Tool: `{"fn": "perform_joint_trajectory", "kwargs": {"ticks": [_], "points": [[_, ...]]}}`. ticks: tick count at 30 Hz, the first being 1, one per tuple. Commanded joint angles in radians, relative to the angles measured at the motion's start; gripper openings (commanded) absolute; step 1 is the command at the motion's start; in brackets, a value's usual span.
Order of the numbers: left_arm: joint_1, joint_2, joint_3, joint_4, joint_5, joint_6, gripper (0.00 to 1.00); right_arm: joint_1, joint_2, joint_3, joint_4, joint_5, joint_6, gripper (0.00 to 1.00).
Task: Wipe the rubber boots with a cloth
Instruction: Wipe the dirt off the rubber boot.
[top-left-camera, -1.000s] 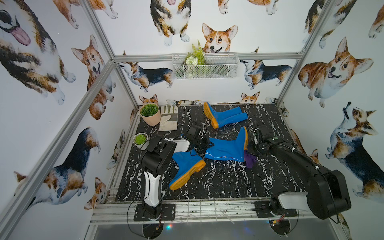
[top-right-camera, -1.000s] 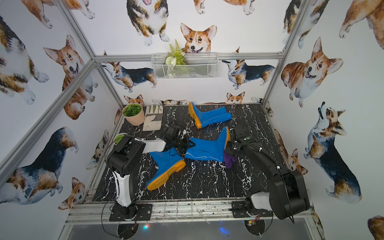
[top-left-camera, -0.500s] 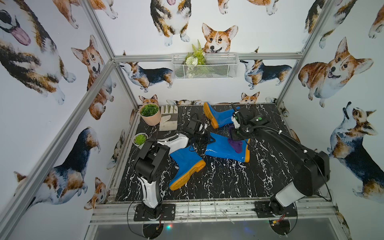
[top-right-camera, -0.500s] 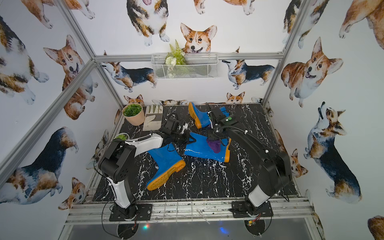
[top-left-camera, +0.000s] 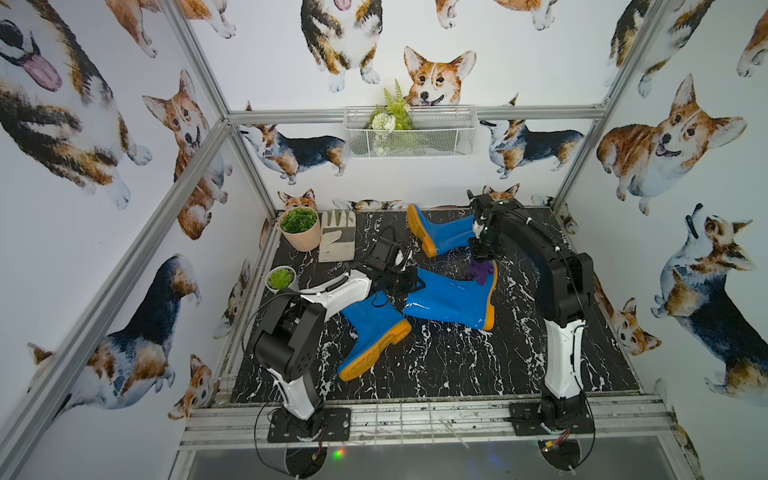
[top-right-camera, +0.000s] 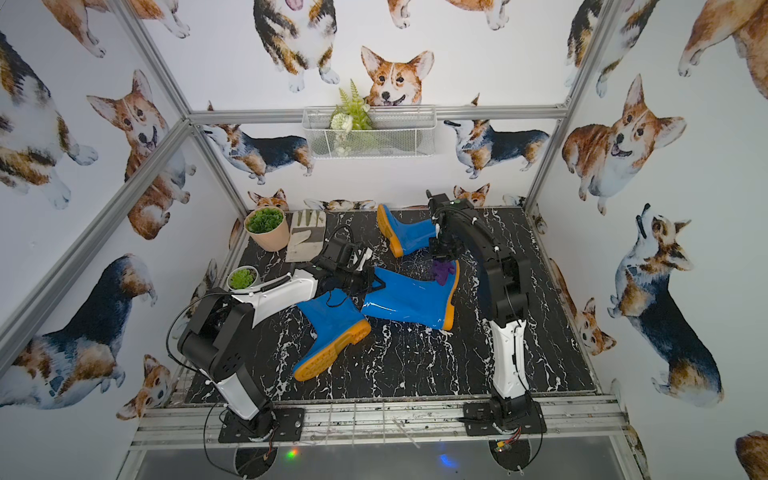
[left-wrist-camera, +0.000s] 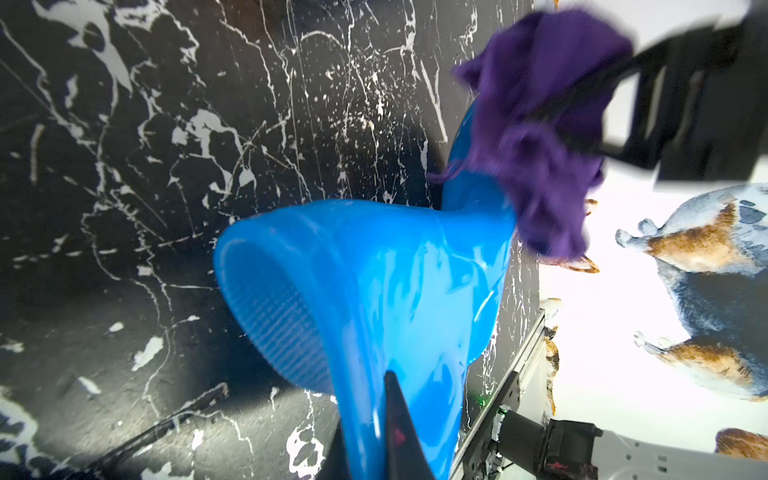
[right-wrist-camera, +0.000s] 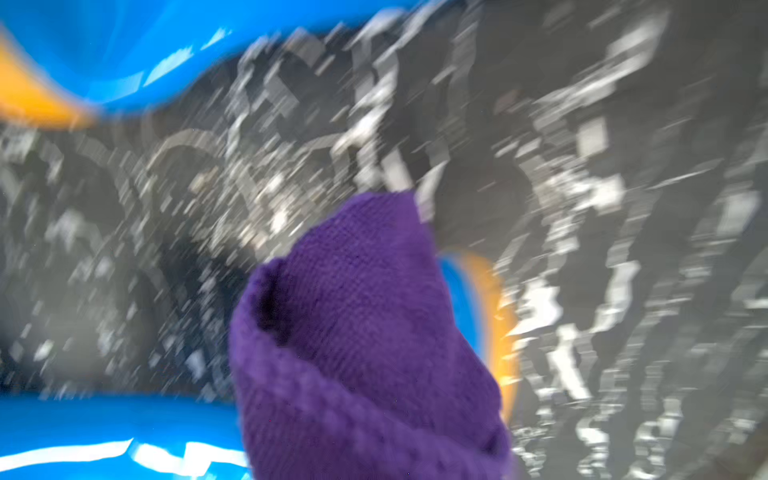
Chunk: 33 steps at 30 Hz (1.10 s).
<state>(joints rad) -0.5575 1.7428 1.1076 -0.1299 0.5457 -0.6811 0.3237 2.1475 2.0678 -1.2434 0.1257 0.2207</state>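
Note:
Three glossy blue rubber boots with orange soles lie on the black marbled floor in both top views: one at the back (top-left-camera: 446, 230), one in the middle (top-left-camera: 451, 297) and one at the front left (top-left-camera: 372, 332). My left gripper (top-left-camera: 409, 283) is shut on the shaft rim of the middle boot (left-wrist-camera: 374, 291), with the rubber wall pinched between its fingers (left-wrist-camera: 397, 419). My right gripper (top-left-camera: 480, 257) is shut on the purple cloth (top-left-camera: 482, 271), which hangs onto the foot end of that boot near its orange sole. The cloth (right-wrist-camera: 365, 332) hides the right fingers in the right wrist view.
A potted plant (top-left-camera: 300, 228), a pale work glove (top-left-camera: 337, 235) and a small succulent pot (top-left-camera: 281, 279) stand at the back left. A wire basket (top-left-camera: 409, 133) hangs on the back wall. An aluminium rail (top-left-camera: 415, 415) runs along the front edge.
My right arm has swept the cloth from beside the middle boot's sole across its foot toward the back. The left gripper has kept its hold on the shaft rim.

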Motion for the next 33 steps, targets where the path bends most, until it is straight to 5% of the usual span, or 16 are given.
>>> {"fn": "perform_joint_trajectory", "kwargs": {"ticks": [1, 10, 20, 25, 29, 33], "points": [[-0.001, -0.010, -0.006, 0.001, 0.011, 0.013, 0.00, 0.031, -0.026, 0.072, -0.152, 0.060, -0.022, 0.00], [0.000, -0.014, 0.006, 0.015, 0.009, -0.009, 0.00, 0.275, -0.179, -0.235, 0.026, -0.131, 0.013, 0.00], [0.000, -0.058, 0.001, -0.017, 0.005, -0.002, 0.00, -0.028, -0.198, -0.266, 0.043, -0.140, 0.056, 0.00], [-0.002, -0.060, 0.001, -0.008, 0.002, -0.014, 0.00, -0.040, -0.318, -0.253, 0.066, -0.123, 0.065, 0.00], [-0.008, -0.052, 0.012, -0.005, -0.002, -0.021, 0.00, 0.100, -0.415, -0.403, 0.168, -0.140, 0.094, 0.00], [-0.013, -0.045, 0.023, -0.009, -0.005, -0.028, 0.00, 0.262, -0.321, -0.443, 0.150, -0.228, 0.102, 0.00]]}}
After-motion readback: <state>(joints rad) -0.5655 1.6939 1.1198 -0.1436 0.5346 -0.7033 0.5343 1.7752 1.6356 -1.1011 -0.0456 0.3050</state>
